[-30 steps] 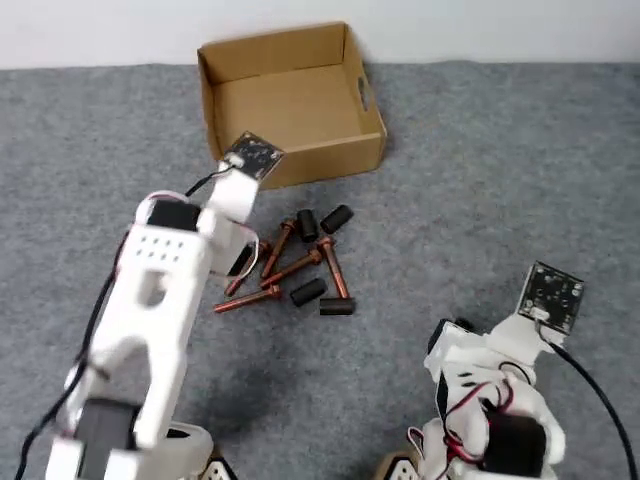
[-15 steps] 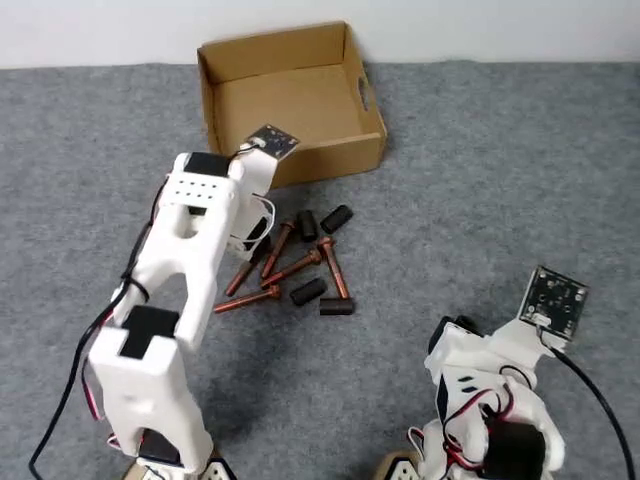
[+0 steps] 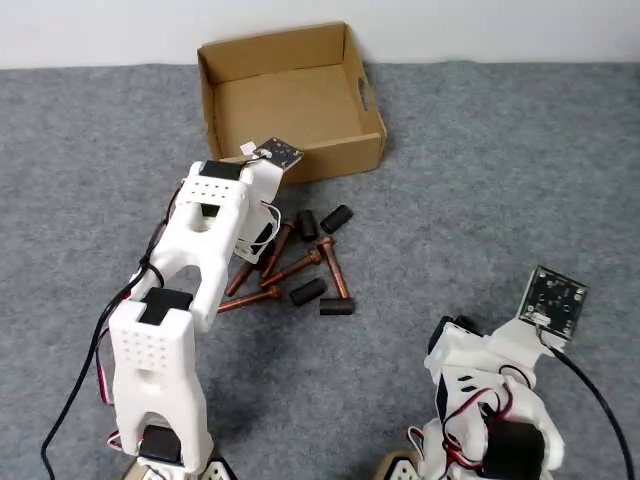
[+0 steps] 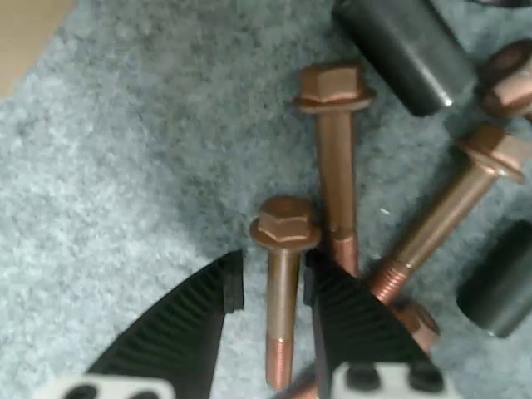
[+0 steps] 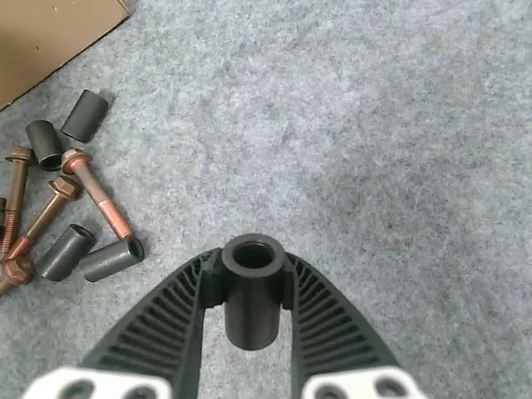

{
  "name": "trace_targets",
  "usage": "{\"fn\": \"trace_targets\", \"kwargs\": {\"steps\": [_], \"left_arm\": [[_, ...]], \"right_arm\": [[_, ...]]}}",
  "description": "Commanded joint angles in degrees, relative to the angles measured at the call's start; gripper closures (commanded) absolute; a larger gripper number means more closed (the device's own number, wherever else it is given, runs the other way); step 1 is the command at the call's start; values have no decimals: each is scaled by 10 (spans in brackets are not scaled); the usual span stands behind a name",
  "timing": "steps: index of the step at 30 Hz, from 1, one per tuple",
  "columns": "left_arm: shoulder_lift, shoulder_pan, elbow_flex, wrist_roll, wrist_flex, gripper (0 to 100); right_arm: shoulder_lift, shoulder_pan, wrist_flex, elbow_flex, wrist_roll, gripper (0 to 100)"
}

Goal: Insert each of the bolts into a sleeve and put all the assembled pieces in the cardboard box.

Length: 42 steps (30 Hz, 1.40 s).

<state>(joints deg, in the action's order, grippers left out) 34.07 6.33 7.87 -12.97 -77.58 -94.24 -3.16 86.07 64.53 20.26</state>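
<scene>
The left pincer (image 4: 274, 283) is down on the bench (image 3: 500, 180) at the left edge of the heap (image 3: 300, 268) of loose bolts and sleeves. It is spread around the shank of one bolt (image 4: 284, 229), a finger on either side, with a slit of room on one side and almost none on the other. A second bolt (image 4: 334, 158) lies just beside the outer face of one finger, so room is tight there; past the other finger is bare bench. The box (image 3: 345, 158) stands just behind that arm's wrist, its front wall near the heap. The right pincer (image 5: 252, 274) hangs well apart over bare bench, pinching a sleeve (image 5: 252, 303) by its sides, bore toward the camera.
</scene>
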Motion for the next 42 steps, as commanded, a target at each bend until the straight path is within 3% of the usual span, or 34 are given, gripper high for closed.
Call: {"fn": "trace_targets", "kwargs": {"steps": [1, 3, 7, 13, 22, 26, 35, 42], "left_arm": [[11, 3, 23, -2, 23, 939], [18, 5, 25, -4, 19, 993], [15, 11, 41, -2, -12, 994], [-1, -8, 140, 19, -124, 995], [-235, -14, 163, 27, -219, 995], [-349, -14, 113, 31, -227, 995], [-565, -18, -127, 100, -177, 994], [-770, -15, -330, 116, -9, 995]], "right_arm": [[0, -3, -15, -2, 1, 991], [-1, -3, -15, -2, 1, 991], [0, -3, -15, 1, 1, 991], [-5, -5, -15, 4, 1, 991], [-6, -2, -14, 2, 1, 991], [-7, -1, -12, 0, 1, 991], [-70, 22, -14, 2, 1, 991], [-70, 95, -16, 2, 1, 991]]}}
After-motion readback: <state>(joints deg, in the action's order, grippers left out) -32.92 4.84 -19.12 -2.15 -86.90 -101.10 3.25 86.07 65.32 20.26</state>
